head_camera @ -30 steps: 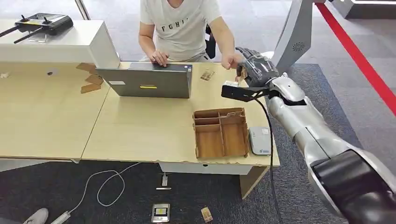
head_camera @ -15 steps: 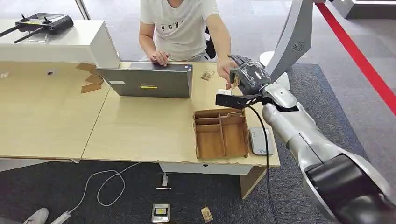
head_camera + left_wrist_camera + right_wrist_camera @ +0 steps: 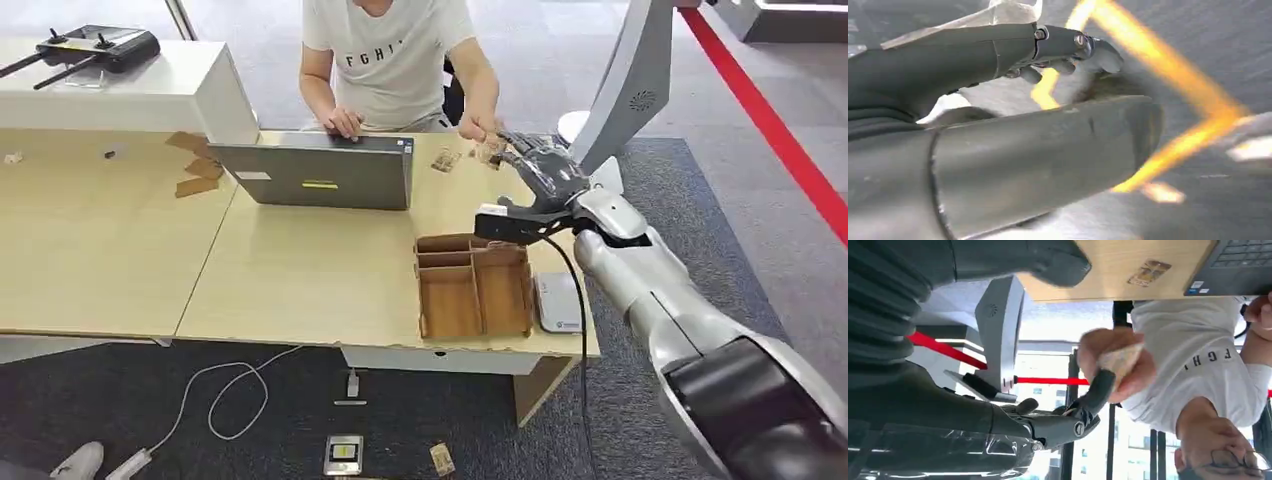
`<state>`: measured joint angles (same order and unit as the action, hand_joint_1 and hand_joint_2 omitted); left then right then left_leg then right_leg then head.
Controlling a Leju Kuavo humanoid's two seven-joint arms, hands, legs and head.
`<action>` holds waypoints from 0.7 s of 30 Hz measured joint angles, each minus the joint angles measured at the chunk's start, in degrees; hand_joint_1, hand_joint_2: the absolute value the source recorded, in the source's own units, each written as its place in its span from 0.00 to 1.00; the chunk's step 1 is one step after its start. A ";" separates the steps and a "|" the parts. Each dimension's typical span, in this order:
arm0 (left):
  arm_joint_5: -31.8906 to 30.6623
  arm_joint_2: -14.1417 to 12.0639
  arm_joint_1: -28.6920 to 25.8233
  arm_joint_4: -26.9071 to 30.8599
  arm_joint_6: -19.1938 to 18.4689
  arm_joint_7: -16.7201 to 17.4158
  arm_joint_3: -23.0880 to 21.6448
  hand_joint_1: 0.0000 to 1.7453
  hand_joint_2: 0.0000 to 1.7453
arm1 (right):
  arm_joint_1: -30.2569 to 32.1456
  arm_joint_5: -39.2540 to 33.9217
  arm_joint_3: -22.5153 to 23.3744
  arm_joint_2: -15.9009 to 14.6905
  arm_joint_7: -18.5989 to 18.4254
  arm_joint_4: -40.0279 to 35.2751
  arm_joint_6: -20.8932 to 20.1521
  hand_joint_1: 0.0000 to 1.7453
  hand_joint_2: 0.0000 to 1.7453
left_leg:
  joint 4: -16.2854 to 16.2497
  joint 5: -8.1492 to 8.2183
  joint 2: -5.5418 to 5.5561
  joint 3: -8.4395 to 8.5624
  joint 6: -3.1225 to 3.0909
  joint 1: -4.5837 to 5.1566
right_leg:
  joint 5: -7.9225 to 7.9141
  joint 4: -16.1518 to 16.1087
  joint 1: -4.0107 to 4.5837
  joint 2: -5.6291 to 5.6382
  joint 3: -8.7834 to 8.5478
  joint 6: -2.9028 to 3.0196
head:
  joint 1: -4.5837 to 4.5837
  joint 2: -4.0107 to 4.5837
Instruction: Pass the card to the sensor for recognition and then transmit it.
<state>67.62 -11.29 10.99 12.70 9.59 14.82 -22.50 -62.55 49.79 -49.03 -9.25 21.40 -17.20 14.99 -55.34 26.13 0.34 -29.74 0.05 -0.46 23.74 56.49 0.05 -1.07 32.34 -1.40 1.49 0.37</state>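
A person's hand (image 3: 478, 127) pinches the small tan card (image 3: 490, 152) at the far right of the table; the right wrist view shows that card (image 3: 1120, 359) between the person's fingers. My right hand (image 3: 537, 166) is stretched out just beside it, fingers spread. One dark fingertip (image 3: 1099, 386) touches the card's edge, and the thumb (image 3: 1048, 260) stands well apart. The white sensor (image 3: 558, 301) lies flat near the table's front right corner. My left hand (image 3: 1058, 47) hangs over blurred floor, holding nothing, with a gap between thumb and fingers.
A wooden divided box (image 3: 472, 285) sits just left of the sensor. A grey laptop (image 3: 320, 175) stands before the seated person (image 3: 390, 55). Another card (image 3: 444, 160) lies on the table (image 3: 300, 280). A cable, a small device (image 3: 344, 453) and a card (image 3: 443, 458) lie on the floor.
My right hand gripped the card beside the person's hand; now its fingers have spread, it has sunk slightly, and the person holds the card.
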 joint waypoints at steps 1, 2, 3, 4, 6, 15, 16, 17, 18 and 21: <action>0.79 -1.50 1.89 0.42 0.73 0.46 0.69 0.00 0.00 | -0.01 0.09 0.02 -0.31 -0.18 -0.02 0.09 0.00 0.00 | 0.02 -0.01 -0.01 -0.02 0.02 -0.01 | -0.06 0.02 -0.01 0.00 0.03 0.09 | -0.11 0.00; 1.36 -2.96 3.48 0.74 1.25 0.22 1.34 0.00 0.00 | 0.03 0.13 0.04 -0.55 -0.24 -0.09 0.22 0.00 0.00 | 0.06 -0.05 -0.02 0.02 0.07 0.00 | -0.08 0.09 -0.03 0.00 0.05 0.12 | -0.11 0.00; 1.82 -3.77 4.83 0.88 1.27 -0.44 1.93 0.00 0.00 | 0.17 0.20 0.09 -1.03 -0.42 -0.35 0.42 0.00 0.00 | 0.07 -0.05 -0.04 0.03 0.07 0.00 | -0.10 0.11 -0.04 0.02 0.05 0.14 | -0.11 0.00; 2.17 -4.25 6.02 0.92 1.27 -1.07 2.41 0.00 0.00 | 0.29 0.31 0.13 -1.40 -0.57 -0.66 0.77 0.00 0.00 | 0.07 -0.07 -0.09 0.06 0.08 0.00 | -0.13 0.14 -0.05 0.04 0.07 0.16 | -0.13 0.00; 2.58 -4.77 7.10 1.18 1.18 -2.65 3.35 0.00 0.00 | 0.38 0.52 0.37 -2.32 -0.37 -1.07 1.93 0.00 0.00 | 0.06 -0.07 -0.24 0.06 0.09 0.00 | -0.16 0.13 -0.04 0.24 0.11 0.16 | -0.07 0.00; 2.54 -5.34 8.61 1.27 1.16 -5.99 6.34 0.00 0.00 | 0.27 -0.74 2.58 -5.46 2.58 -4.77 -1.29 0.00 0.00 | 0.02 -0.06 -0.32 -0.03 0.08 0.03 | -0.21 0.10 -0.04 0.39 0.24 0.17 | -0.04 0.02; 2.51 -5.36 8.75 1.27 1.16 -6.29 6.50 0.00 0.00 | 0.22 -0.63 2.91 -5.81 2.56 -5.20 -1.83 0.00 0.00 | 0.02 -0.06 -0.33 -0.03 0.08 0.03 | -0.21 0.10 -0.04 0.39 0.25 0.18 | -0.07 0.00; 2.49 -5.40 8.90 1.27 1.16 -6.51 6.85 0.00 0.00 | 0.20 -0.37 3.15 -6.05 2.45 -5.73 -2.38 0.00 0.00 | 0.02 -0.06 -0.33 -0.03 0.08 0.03 | -0.21 0.10 -0.04 0.39 0.25 0.18 | -0.04 0.00; 2.49 -5.47 9.02 1.27 1.18 -6.64 7.35 0.00 0.00 | 0.17 -0.24 3.37 -6.27 2.04 -6.20 -3.57 0.00 0.00 | 0.02 -0.06 -0.32 -0.03 0.08 0.02 | -0.21 0.10 -0.04 0.39 0.25 0.18 | -0.07 0.00; 2.30 -5.75 9.29 1.27 1.18 -6.99 8.07 0.00 0.00 | 0.12 0.11 3.54 -6.80 1.46 -7.54 -7.60 0.00 0.00 | 0.03 -0.06 -0.33 -0.02 0.09 0.02 | -0.21 0.10 -0.03 0.39 0.25 0.18 | -0.06 0.00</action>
<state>69.92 -17.05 20.28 13.97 10.78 7.82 -14.43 -62.43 49.90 -45.48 -16.04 22.86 -24.74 7.39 -55.32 26.06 0.01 -29.76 0.14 -0.45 23.53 56.60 0.02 -0.69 32.59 -1.22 1.42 0.37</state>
